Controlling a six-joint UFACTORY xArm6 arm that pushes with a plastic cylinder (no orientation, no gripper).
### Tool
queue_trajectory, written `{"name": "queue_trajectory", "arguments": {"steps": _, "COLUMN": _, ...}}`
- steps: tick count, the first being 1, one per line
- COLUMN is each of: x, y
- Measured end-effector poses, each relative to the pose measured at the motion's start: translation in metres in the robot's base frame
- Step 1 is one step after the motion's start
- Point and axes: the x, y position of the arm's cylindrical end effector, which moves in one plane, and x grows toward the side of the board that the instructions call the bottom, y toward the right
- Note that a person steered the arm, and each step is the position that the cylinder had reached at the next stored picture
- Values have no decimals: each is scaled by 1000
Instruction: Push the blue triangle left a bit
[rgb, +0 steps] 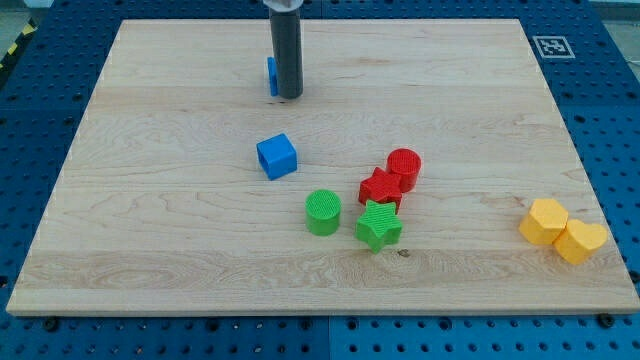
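In the upper left of the frame, the blue triangle (271, 76) showed only as a thin sliver, most of it hidden behind the rod. My tip (288, 96) rested on the counter (150, 200) just to the right of that sliver, apparently touching it or nearly so. There was no gripper on this arm, only the rod, so nothing was held.

Below that, toward the middle, sat the blue cube (277, 156), well apart from my tip. Further right lay a cluster: the green cylinder (323, 212), the green star (378, 225), the red star (380, 187) and the red cylinder (404, 167). At the lower right, two yellow blocks (562, 231) touched each other.

The risk, as I judged it, was an off-centre push: the triangle could spin or slip past the rod rather than slide left. A long stroke would overshoot "a bit".
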Motion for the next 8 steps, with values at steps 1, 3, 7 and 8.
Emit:
{"name": "queue_trajectory", "arguments": {"steps": 1, "x": -38, "y": 0}}
{"name": "queue_trajectory", "arguments": {"steps": 3, "x": -75, "y": -4}}
{"name": "queue_trajectory", "arguments": {"steps": 7, "x": -35, "y": 7}}
{"name": "queue_trajectory", "arguments": {"steps": 8, "x": -45, "y": -2}}
